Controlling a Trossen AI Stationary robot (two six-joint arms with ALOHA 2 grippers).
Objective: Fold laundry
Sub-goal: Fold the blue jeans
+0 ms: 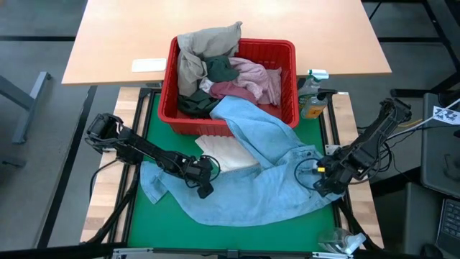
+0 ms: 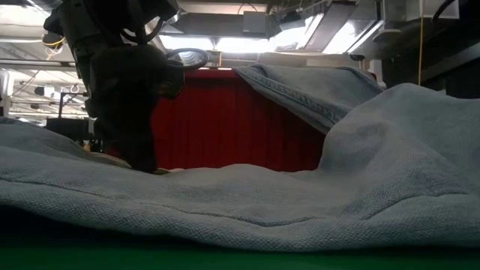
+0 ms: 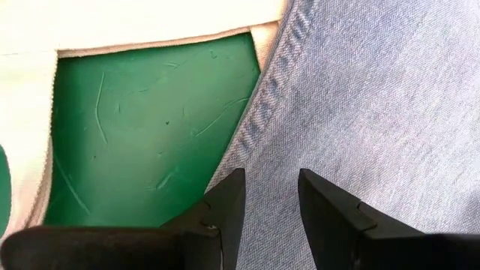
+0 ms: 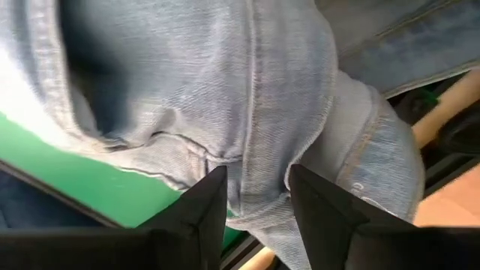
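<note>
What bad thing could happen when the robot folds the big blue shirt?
Part of the light blue shirt still hangs over the red basket rim, so pulling might drag or tip the basket. The shirt also lies over a white cloth, which could get folded in with it. Near the right hand the shirt reaches the green mat edge and might slip off.

Green mat (image 1: 154, 223) — red basket (image 1: 188, 122), light blue garment (image 1: 266, 180), white cloth (image 1: 226, 153).
</note>
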